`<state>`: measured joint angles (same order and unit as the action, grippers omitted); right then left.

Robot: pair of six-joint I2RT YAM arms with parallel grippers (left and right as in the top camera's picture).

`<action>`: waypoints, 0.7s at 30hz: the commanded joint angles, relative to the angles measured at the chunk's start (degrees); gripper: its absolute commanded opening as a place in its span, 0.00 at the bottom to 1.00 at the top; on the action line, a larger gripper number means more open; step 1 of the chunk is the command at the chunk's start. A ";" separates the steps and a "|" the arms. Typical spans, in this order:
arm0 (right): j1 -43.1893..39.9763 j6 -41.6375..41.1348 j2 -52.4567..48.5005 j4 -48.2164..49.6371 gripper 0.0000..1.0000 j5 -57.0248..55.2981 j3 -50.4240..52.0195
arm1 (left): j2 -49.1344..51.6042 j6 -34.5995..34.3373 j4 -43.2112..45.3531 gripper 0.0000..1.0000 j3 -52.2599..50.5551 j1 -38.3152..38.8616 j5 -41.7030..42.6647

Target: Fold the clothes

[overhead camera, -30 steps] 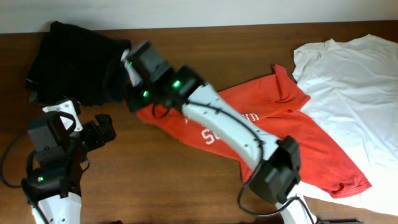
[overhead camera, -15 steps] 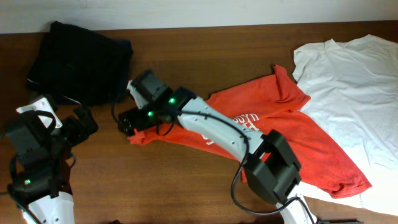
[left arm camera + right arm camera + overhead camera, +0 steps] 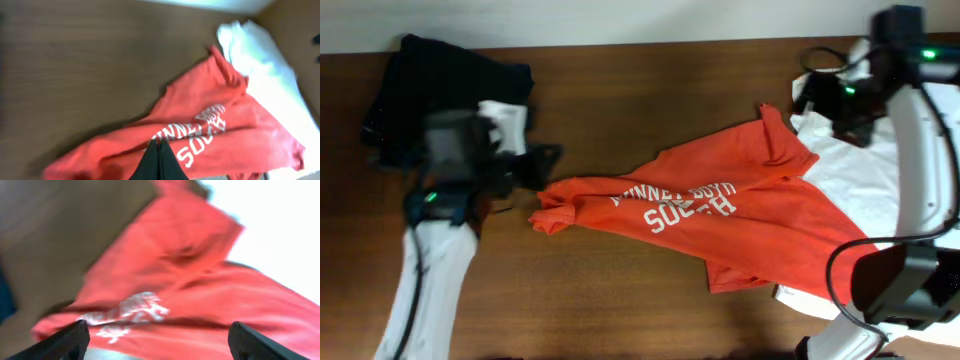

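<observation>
The orange-red T-shirt [image 3: 740,225] with white lettering lies crumpled across the middle of the table, its left end bunched. Its right part overlaps a plain white T-shirt [image 3: 890,130] at the right. My left gripper [image 3: 552,155] is shut and hovers high above the table near the shirt's left end, with nothing between its fingers. In the left wrist view the closed fingertips [image 3: 158,146] point at the lettering on the orange-red shirt [image 3: 215,100]. My right gripper [image 3: 817,97] stands open at the far right. In its wrist view the right gripper [image 3: 162,340] hangs over the orange-red cloth [image 3: 200,280], holding nothing.
A black garment [image 3: 440,90] lies heaped at the back left, behind my left arm. Bare wooden table [image 3: 620,300] shows in front of the shirts and between the black heap and the orange-red shirt. The white shirt [image 3: 260,55] reaches the table's right edge.
My right arm has let go of the shirt's left end and swung from the left side to the far right, now open. My left arm has moved in toward the shirt and shut.
</observation>
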<state>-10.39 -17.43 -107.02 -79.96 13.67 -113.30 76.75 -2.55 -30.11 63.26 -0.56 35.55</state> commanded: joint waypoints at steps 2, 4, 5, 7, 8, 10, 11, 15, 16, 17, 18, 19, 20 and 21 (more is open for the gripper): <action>-5.11 2.64 -0.94 -3.39 0.98 -9.90 0.61 | 18.45 5.70 -4.15 0.00 16.02 13.53 -4.22; -5.44 2.62 -1.18 -3.43 0.98 -9.88 0.94 | 23.85 6.32 -7.08 0.00 21.68 17.18 -11.96; -5.38 2.45 -1.20 -3.41 0.98 -9.73 0.96 | 27.82 7.45 -8.13 0.00 24.74 19.69 -15.26; -5.38 2.40 -1.20 -3.39 0.98 -9.46 0.96 | 30.58 7.41 -6.75 0.00 25.00 21.51 -15.50; -5.40 2.40 -1.20 -3.41 0.98 -9.46 0.96 | 33.73 7.41 -4.48 0.00 25.00 22.69 -15.50; -5.40 2.40 -1.20 -3.39 0.98 -9.44 0.96 | 39.60 8.33 -1.90 0.00 25.00 23.74 -15.50; -5.40 2.40 -1.20 -3.39 0.98 -9.44 0.96 | 40.72 8.68 -2.38 0.00 25.00 23.85 -15.78; -5.40 2.40 -1.20 -3.39 0.98 -9.46 0.96 | 46.58 8.92 -4.17 0.01 24.96 24.15 -19.56; -5.40 2.40 -1.20 -3.39 0.98 -9.44 0.96 | 46.86 8.92 -5.14 0.00 24.96 24.15 -19.54; -5.40 2.40 -1.20 -3.39 0.98 -9.46 0.96 | 47.06 8.94 -5.97 0.01 24.96 24.15 -19.54; -5.40 2.40 -1.20 -3.39 0.98 -9.46 0.96 | 47.41 8.92 -6.21 0.01 24.96 24.20 -19.54; -5.40 2.40 -1.20 -3.39 0.98 -9.46 0.96 | 47.91 8.92 -6.29 0.00 24.96 24.28 -19.54; -5.40 2.40 -1.20 -3.41 0.98 -9.44 0.96 | 48.54 8.92 -6.62 0.01 24.96 24.44 -19.54; -5.40 2.40 -1.20 -3.39 0.98 -9.44 0.96 | 49.27 8.90 -7.34 0.00 24.96 24.74 -19.56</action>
<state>-15.73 -15.00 -108.01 -83.35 5.34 -112.49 123.59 5.19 -36.42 87.74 23.42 16.40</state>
